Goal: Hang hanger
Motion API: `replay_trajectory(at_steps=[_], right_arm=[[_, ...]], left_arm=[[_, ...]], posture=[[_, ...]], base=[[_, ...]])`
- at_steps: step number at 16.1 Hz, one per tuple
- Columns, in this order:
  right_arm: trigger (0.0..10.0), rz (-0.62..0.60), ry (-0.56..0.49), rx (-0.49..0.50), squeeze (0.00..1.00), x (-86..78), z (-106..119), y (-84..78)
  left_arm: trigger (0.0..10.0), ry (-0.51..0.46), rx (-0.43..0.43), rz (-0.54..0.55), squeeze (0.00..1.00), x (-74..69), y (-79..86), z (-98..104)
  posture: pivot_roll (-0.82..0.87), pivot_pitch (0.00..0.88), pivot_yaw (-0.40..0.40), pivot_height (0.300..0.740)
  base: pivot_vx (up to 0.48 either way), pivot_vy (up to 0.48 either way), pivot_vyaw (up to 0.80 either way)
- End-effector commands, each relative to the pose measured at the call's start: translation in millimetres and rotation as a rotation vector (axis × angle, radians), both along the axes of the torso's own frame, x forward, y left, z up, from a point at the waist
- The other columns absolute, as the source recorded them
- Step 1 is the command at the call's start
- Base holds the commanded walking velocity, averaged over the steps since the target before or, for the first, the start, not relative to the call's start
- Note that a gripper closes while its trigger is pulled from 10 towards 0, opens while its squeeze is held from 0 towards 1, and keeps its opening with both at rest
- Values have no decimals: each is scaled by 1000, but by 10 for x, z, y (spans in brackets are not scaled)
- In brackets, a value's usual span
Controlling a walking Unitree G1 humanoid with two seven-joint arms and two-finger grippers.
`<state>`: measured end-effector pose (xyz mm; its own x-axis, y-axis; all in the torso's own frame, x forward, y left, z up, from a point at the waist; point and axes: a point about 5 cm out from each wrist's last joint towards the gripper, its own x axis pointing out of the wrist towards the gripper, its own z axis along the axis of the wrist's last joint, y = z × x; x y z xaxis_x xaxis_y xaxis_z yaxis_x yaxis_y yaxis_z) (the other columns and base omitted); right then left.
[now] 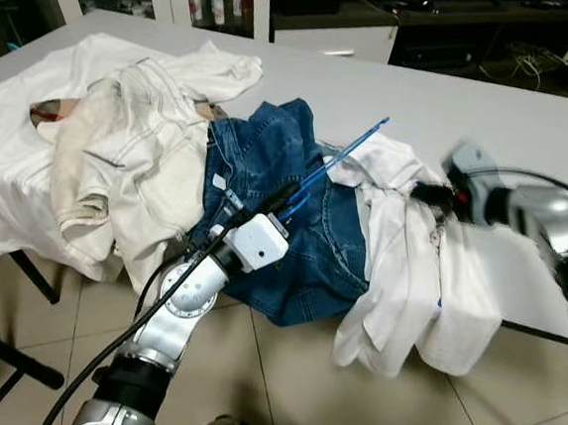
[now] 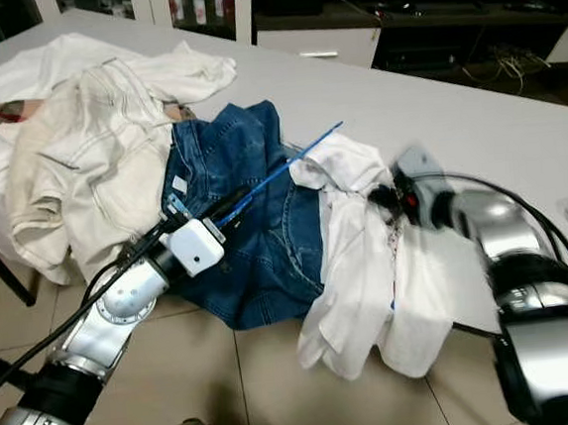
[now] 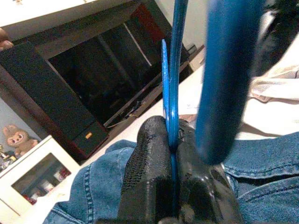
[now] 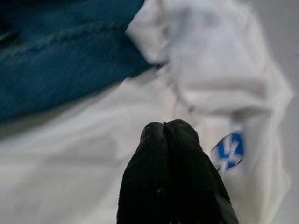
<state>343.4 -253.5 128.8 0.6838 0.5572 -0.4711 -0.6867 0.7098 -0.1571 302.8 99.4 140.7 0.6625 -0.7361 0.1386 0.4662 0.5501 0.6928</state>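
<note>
Our left gripper (image 1: 285,204) clamps the blue hanger (image 1: 344,155) above the jeans (image 1: 276,233); our right gripper (image 4: 170,127), fingers together, touches the white shirt (image 1: 397,252). We risk snagging cloth.

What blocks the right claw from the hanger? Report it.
The white shirt. It lies under the far end of the blue hanger, and the right claw sits shut against that cloth. The left claw already pinches the hanger.
</note>
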Motion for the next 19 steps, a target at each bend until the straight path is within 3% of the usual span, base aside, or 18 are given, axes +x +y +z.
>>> replay_trajectory(at_steps=[1,3,5,7,11,16,17,19], right_arm=[[10000,69,7,-37,0,-65,95,-98],[10000,145,56,-23,0,-168,74,-121],[10000,196,124,-43,0,-230,-78,-29],[10000,53,155,-55,0,-149,-230,0],[10000,1,211,-46,0,-139,-390,114],[10000,-243,185,-200,0,-56,-534,77],[10000,-324,157,-260,0,-36,-543,31],[10000,-381,99,-280,0,32,-489,52]], left_arm=[[10000,-16,7,-22,0,9,-47,35],[10000,-13,8,-24,0,3,-47,27],[10000,-12,8,-26,0,-2,-50,25],[10000,-13,6,-25,0,-5,-52,25],[10000,-8,8,-17,0,-22,-30,6],[10000,-11,11,-14,0,-18,-13,16],[10000,-11,13,-16,0,-20,-18,14],[10000,-11,14,-17,0,-19,-20,18]], posture=[[110,0,-83,710],[111,0,-85,710],[112,0,-88,710],[115,0,-90,710],[128,0,-94,710],[138,0,-93,710],[141,0,-90,710],[145,0,-91,710]], base=[[0,0,0],[0,0,0],[0,0,0],[0,0,0],[0,0,0],[0,0,0],[0,0,0],[0,0,0]])
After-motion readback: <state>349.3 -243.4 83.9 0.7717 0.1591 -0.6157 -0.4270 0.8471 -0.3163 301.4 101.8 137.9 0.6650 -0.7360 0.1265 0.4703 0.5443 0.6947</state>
